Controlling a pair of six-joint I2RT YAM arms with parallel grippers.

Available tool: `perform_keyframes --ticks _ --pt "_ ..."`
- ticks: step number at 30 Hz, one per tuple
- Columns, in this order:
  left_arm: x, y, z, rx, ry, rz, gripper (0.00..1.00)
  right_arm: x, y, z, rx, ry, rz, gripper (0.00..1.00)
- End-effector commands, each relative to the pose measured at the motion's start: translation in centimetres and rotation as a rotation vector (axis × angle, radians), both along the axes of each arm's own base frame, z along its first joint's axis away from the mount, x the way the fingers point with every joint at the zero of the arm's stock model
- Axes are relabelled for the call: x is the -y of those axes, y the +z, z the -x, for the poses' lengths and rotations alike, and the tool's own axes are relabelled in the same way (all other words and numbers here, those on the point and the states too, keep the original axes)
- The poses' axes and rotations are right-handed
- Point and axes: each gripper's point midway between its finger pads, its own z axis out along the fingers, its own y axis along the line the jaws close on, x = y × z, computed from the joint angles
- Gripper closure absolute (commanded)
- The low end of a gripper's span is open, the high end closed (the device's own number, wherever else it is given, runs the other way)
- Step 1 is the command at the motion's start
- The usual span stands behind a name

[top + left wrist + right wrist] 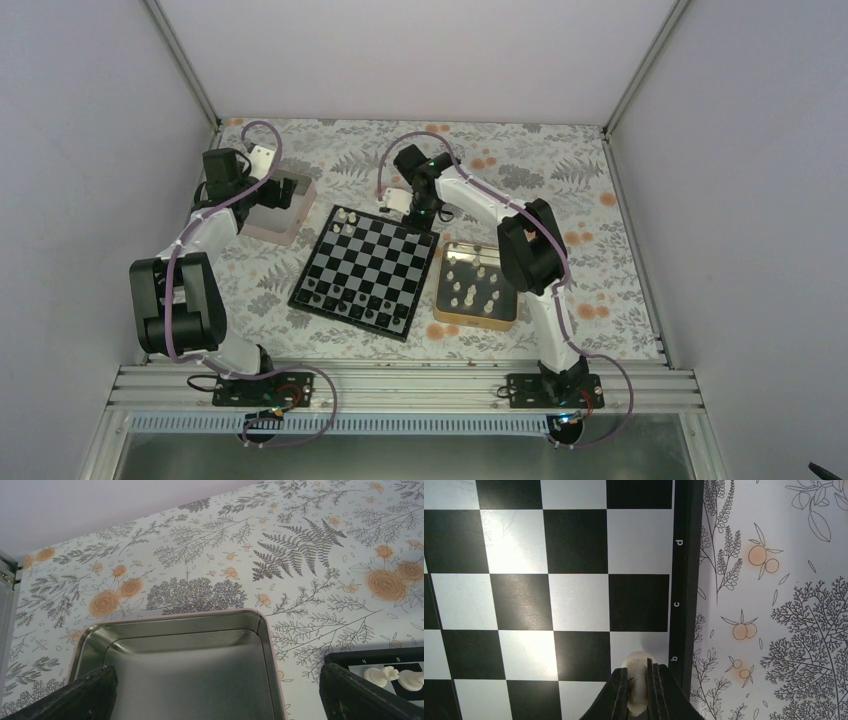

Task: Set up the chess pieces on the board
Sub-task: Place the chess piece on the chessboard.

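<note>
several chess pieces (470, 292) in gold tin (475, 323), 3 o'clock of board (365, 270); many on board. right gripper (639, 680) at board's 1 o'clock edge, jaws clamped on cream piece (638, 661). left gripper (215, 685) at 10 o'clock, jaws wide apart over pinkish tin (175, 621).

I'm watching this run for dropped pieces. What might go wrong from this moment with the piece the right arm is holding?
1. The right gripper pinches a white chess piece over an edge square beside the board border; released tilted, it may topple onto the floral cloth.
2. The placed white pieces stand near that far edge; a sideways retreat might knock them.
</note>
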Motion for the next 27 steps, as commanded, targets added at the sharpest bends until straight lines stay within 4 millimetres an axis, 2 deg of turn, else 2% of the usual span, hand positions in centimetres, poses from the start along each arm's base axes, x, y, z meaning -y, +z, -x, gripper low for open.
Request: perform_keyframes --ticks 1,15,19,27 --pt "0.1 0.4 -0.5 0.009 -0.025 0.010 0.00 0.5 -0.4 -0.1 -0.003 -0.006 0.014 0.96" --pt "0.3 0.6 -0.4 0.010 -0.034 0.011 0.00 0.8 -1.4 -0.8 0.012 -0.019 0.030 0.95" --pt "0.5 0.4 -0.3 0.006 -0.046 0.017 0.00 0.8 -1.7 -0.7 -0.001 -0.019 0.027 0.90" --pt "0.6 0.4 -0.3 0.003 -0.054 0.019 0.00 0.6 -0.7 -0.2 -0.028 -0.011 -0.011 0.79"
